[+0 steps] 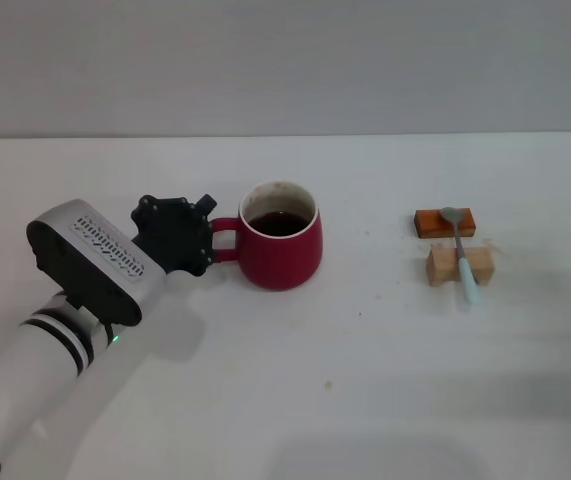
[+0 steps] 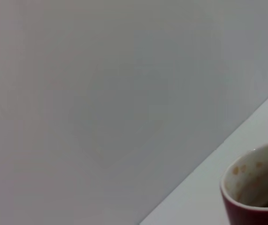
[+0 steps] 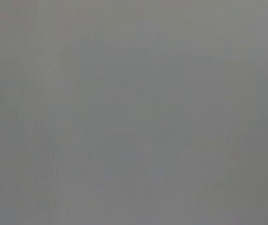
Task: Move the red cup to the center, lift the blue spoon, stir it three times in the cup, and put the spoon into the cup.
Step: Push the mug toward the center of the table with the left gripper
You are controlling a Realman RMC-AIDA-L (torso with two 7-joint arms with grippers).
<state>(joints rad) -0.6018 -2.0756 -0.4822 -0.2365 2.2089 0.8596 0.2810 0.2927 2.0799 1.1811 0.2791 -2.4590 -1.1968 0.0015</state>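
The red cup [image 1: 281, 238] stands upright near the middle of the white table, with dark liquid inside and its handle [image 1: 224, 240] pointing left. Its rim also shows at the edge of the left wrist view [image 2: 253, 187]. My left gripper [image 1: 208, 240] is right against the cup's handle, its black head level with it. The blue spoon [image 1: 460, 250] lies to the right across two small blocks, with its grey bowl at the far end and its pale blue handle towards me. My right gripper is out of view; the right wrist view shows only plain grey.
An orange-brown block [image 1: 445, 222] and a tan wooden block [image 1: 458, 265] carry the spoon at the right. The white table [image 1: 365, 380] ends at a grey wall [image 1: 285, 60] behind. My left arm [image 1: 55, 320] comes in from the lower left.
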